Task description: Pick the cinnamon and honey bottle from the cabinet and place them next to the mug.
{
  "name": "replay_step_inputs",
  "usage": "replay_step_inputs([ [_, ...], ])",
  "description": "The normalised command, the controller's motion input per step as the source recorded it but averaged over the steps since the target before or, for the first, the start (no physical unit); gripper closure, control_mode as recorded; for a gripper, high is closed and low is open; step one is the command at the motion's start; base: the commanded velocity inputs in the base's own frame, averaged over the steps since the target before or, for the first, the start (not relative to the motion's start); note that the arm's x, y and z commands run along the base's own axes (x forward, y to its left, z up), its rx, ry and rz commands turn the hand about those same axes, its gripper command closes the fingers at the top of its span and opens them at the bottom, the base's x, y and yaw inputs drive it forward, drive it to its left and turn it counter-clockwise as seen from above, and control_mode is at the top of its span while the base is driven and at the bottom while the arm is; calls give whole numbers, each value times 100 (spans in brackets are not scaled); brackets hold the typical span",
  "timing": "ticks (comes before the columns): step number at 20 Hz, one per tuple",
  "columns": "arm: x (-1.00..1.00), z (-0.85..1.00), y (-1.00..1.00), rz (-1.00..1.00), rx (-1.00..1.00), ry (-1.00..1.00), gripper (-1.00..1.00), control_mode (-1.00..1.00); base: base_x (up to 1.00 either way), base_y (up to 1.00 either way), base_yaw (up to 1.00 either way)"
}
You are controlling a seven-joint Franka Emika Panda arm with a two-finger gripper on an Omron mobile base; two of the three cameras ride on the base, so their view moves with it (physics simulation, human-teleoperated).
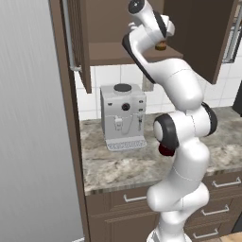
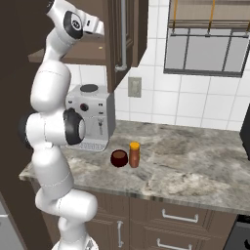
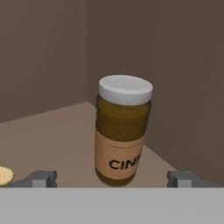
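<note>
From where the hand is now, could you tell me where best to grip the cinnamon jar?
Probably around the labelled middle of the cinnamon jar, coming straight on from the open front of the cabinet. It stands upright, a plain cylinder, and the open fingers already flank it on either side.

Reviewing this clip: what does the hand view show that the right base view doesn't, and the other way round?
Hand view alone: the cinnamon upright on the cabinet shelf, label partly readable, centred between the open jaws of the gripper, untouched; a pale ridged item sits at the left edge.

Right base view alone: the honey bottle already on the counter close beside the mug, plus the coffee machine and window.

Both: the cabinet interior, with the arm reaching into it.
</note>
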Motion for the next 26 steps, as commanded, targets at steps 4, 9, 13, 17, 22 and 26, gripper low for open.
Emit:
replay_step_inputs([
  [4, 6, 0, 0, -4, 0, 7, -100, -100, 0, 0, 0],
  [9, 7, -7, 0, -4, 0, 9, -100, -100, 0, 0, 0],
  [13, 16, -12, 0, -3, 0, 5, -100, -100, 0, 0, 0],
  [17, 19, -17, 0, -3, 0, 1, -100, -100, 0, 0, 0],
  [22, 12, -4, 0, -3, 0, 0, -100, -100, 0, 0, 0],
  [26, 3, 0, 0, -2, 0, -6, -100, -100, 0, 0, 0],
])
